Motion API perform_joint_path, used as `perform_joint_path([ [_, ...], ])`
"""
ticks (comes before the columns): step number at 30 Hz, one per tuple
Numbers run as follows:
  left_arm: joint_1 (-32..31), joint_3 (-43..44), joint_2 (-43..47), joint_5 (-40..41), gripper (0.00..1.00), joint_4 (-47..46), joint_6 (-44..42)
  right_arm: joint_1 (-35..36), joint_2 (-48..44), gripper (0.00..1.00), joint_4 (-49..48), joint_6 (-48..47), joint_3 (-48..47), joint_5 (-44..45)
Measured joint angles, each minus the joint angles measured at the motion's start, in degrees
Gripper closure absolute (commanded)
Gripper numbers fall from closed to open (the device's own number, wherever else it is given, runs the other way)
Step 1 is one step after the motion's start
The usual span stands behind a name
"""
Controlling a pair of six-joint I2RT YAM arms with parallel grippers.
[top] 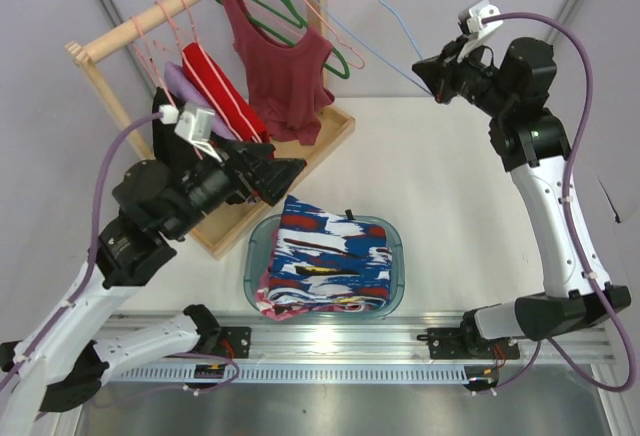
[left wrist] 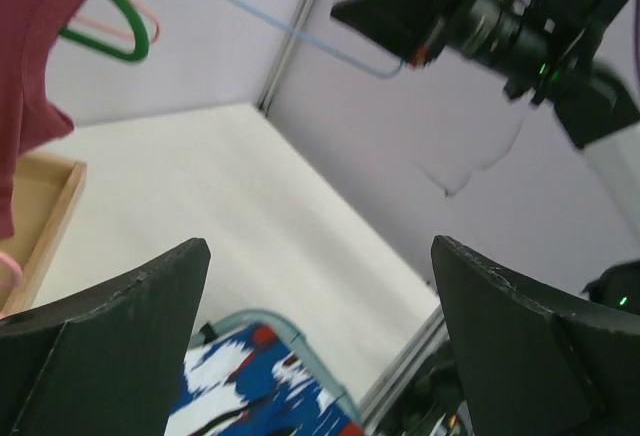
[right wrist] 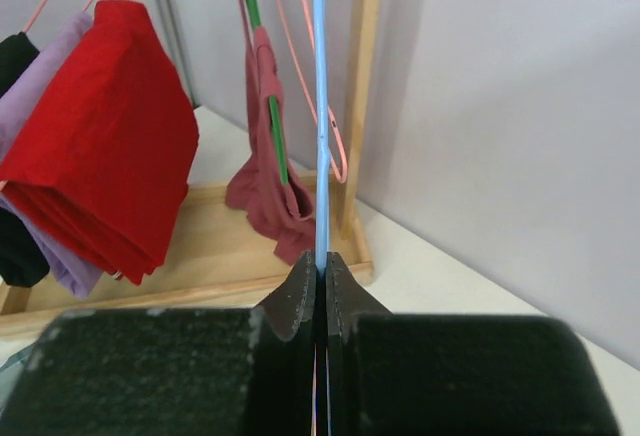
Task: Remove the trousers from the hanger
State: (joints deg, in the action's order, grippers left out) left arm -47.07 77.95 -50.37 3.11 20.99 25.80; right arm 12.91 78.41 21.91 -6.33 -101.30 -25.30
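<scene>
Two grippers | right gripper [right wrist: 320,268] clenched on hanger [right wrist: 319,106] | left gripper [left wrist: 320,246] spread, empty | trousers [top: 330,246] in basin [top: 250,256] | hanger top cropped

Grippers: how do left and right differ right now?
The left gripper is open with nothing between its fingers; the right gripper is shut on the hanger's thin blue wire. The left gripper hovers by the teal basin that holds the trousers; the right gripper is farther back, right of the wooden rack. Both have black fingers.
</scene>
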Motion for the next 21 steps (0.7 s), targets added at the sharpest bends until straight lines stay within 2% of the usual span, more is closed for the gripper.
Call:
perform_joint_path([
  [12, 0.0, -14.2, 5.4, -10.8, 0.00, -0.2, -0.9, -0.2, 11.0, 1.00, -0.6, -1.8, -9.0, -3.3],
  [21, 0.0, -15.7, 7.3, -14.3, 0.01, -1.4, -0.9, -0.2, 23.2, 1.00, -1.4, -2.6, -20.7, -6.5],
])
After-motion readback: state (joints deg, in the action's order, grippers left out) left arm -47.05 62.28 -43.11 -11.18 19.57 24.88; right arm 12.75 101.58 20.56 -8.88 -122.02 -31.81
